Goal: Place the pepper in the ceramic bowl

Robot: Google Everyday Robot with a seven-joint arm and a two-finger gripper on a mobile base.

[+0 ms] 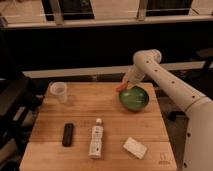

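The green glossy ceramic bowl (134,98) stands on the wooden table (95,115) at its right side. My gripper (124,85) hangs just above the bowl's far-left rim, at the end of the white arm that comes in from the right. It is shut on the small orange-red pepper (120,87), which sticks out to the lower left of the fingers, over the bowl's left edge.
A translucent plastic cup (59,91) stands at the table's back left. A dark flat object (67,134), a white bottle (95,139) lying down and a white block (135,147) lie along the front. A dark chair is to the left.
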